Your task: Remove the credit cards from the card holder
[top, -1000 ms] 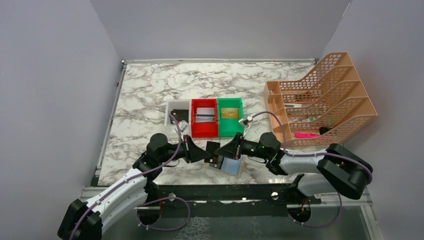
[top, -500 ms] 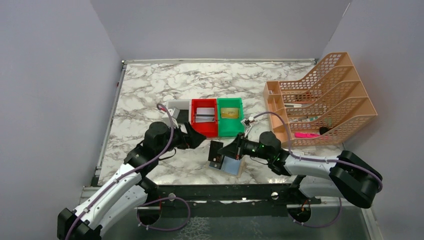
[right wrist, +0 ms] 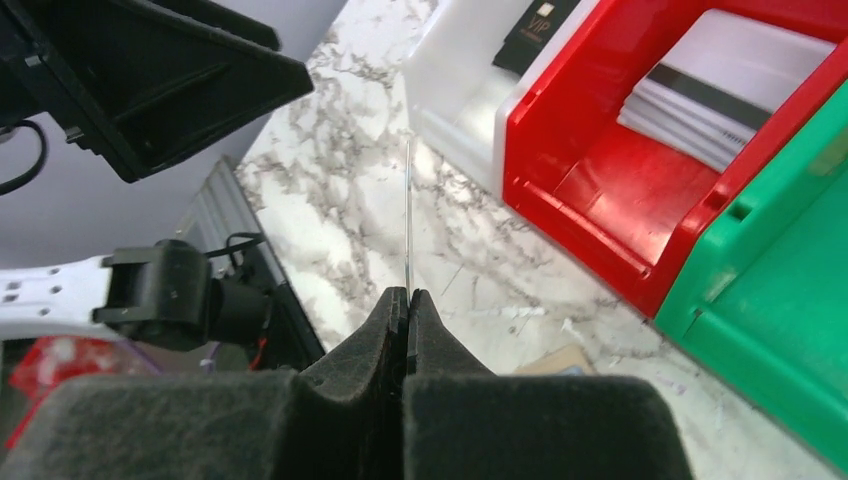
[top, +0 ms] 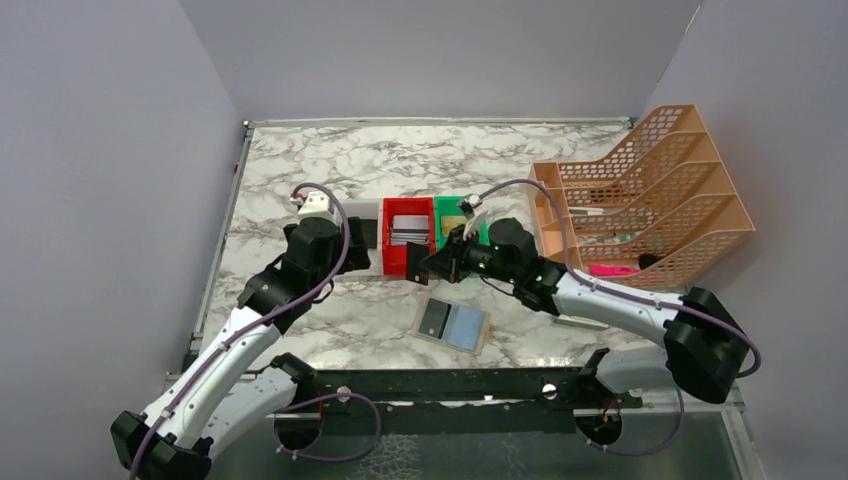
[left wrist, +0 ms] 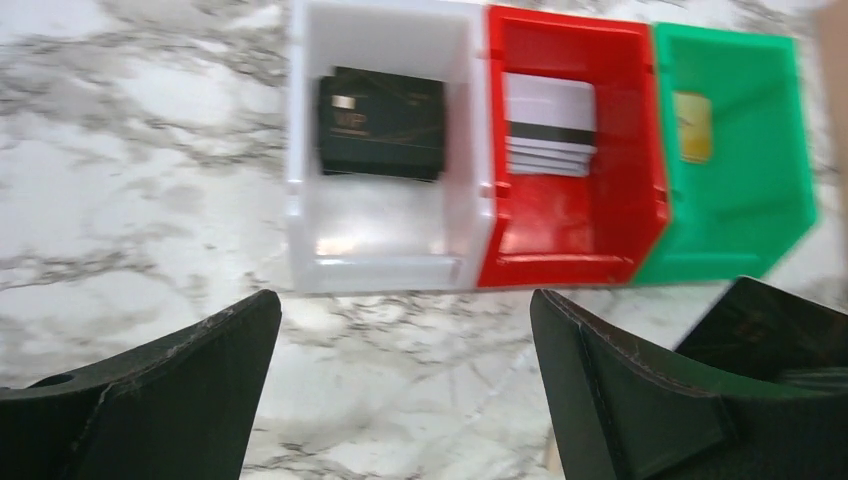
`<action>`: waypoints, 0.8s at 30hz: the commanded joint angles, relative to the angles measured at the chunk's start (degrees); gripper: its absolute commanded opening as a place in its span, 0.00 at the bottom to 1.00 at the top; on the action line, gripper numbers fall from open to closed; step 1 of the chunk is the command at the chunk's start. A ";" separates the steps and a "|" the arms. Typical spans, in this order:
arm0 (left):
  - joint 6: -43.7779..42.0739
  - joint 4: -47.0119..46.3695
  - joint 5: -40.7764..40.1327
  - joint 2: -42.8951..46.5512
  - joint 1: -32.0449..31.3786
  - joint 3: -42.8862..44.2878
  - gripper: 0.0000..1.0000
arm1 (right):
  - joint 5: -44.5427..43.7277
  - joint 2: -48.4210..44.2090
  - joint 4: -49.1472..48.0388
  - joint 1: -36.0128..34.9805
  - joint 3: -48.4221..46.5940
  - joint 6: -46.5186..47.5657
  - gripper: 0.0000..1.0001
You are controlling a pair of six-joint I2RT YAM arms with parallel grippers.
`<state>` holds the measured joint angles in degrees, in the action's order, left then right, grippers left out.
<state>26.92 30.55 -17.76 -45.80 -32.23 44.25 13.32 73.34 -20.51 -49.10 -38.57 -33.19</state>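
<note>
The card holder [top: 452, 325] lies open and flat on the marble, tan rim up, bluish sleeves showing; a tan corner of it [right wrist: 560, 360] shows below my right gripper. My right gripper [top: 437, 265] [right wrist: 408, 295] is shut on a thin dark credit card [top: 415, 272], seen edge-on [right wrist: 408, 215] in the right wrist view, in front of the red bin. My left gripper [top: 362, 240] [left wrist: 405, 330] hangs open and holds nothing, just in front of the white bin. More credit cards lie in the bins.
Three bins stand in a row: white bin [left wrist: 385, 245] with a black card [left wrist: 382, 122], red bin [left wrist: 575, 240] with white cards [left wrist: 548, 125], green bin [left wrist: 760, 200] with a gold card [left wrist: 692, 125]. A tan file rack [top: 640, 200] stands at the right.
My left gripper opened and drew back left toward the white bin. The right gripper carried the card up and away toward the red bin. The card holder now lies flat on the table.
</note>
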 commanded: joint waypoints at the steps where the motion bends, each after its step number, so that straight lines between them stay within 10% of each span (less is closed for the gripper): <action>1: -6.46 3.13 -10.04 1.25 5.15 0.86 0.99 | -4.24 4.76 7.57 -0.46 -7.34 6.71 0.01; 12: -7.29 -0.75 7.25 -0.80 32.81 -0.19 0.99 | -15.55 18.47 17.42 -5.70 -28.96 16.82 0.01; 24: -6.96 -0.77 6.93 1.93 34.16 -1.18 0.99 | -30.32 38.83 26.05 -12.12 -51.88 21.35 0.01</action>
<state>20.47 30.98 -13.41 -43.97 1.54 43.55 -8.38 107.33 0.64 -60.05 -84.64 -13.78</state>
